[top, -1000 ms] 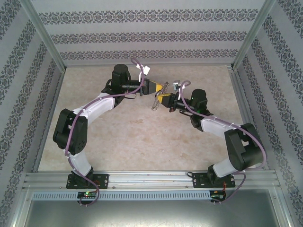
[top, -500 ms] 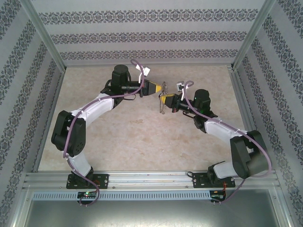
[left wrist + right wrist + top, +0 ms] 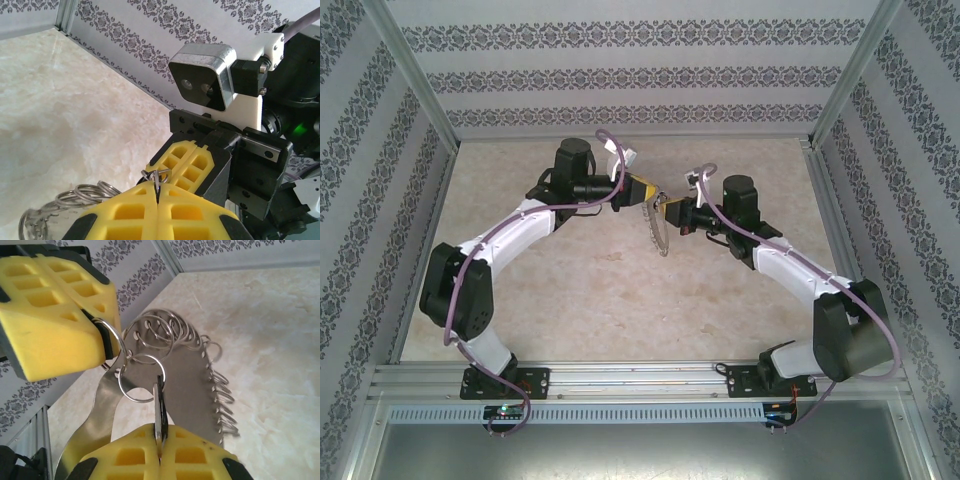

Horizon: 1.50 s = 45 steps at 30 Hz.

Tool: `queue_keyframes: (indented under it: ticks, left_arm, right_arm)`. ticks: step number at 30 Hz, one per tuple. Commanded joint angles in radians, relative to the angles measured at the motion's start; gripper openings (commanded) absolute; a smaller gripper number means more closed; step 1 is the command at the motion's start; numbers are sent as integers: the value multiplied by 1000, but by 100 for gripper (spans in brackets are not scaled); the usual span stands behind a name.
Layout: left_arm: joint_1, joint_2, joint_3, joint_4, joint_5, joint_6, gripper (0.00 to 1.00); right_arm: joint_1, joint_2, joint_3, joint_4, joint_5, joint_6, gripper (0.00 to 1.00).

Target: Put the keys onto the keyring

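top external view: the left gripper [image 3: 647, 191] and right gripper [image 3: 667, 208] meet tip to tip above the far half of the table [image 3: 570, 300]. over the last second the right gripper has stayed almost in place. the keyring [image 3: 661, 235], a short tilted bundle a second ago, now hangs between them as a long thin strand.

left wrist view: the left gripper [image 3: 157, 195] is fully closed, and its jaws pinch a small wire loop at the tips. the right gripper [image 3: 180, 159] faces it, almost touching. loose loops of the keyring [image 3: 82, 196] hang at lower left.

right wrist view: the right gripper [image 3: 160, 440] is fully closed on a thin metal blade seen edge-on, which we judge to be the key [image 3: 160, 410]. its tip sits at a small split ring [image 3: 142, 377]. the left gripper [image 3: 102, 325] holds a neighbouring loop, and the keyring [image 3: 192, 385] hangs beneath.

meaning for the task: we judge that key and ring are now aligned for threading. whether the blade has entered the ring, we cannot tell.
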Motion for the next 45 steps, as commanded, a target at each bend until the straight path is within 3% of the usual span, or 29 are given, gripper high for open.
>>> queue_keyframes:
  ticks: [1, 16, 25, 45]
  left_arm:
    - [-11, -66, 20, -22, -27, 82, 0]
    - [-45, -89, 34, -152, -164, 227, 0]
    - [-62, -71, 43, -175, -169, 246, 0]
    - [-66, -72, 41, -173, -163, 246, 0]
  right_arm:
    - [6, -4, 52, -166, 57, -64, 0]
    - [26, -4, 153, -330, 111, -148, 0]
    - [56, 21, 209, -369, 124, -177, 0]
    - [13, -10, 252, -432, 124, -218, 0]
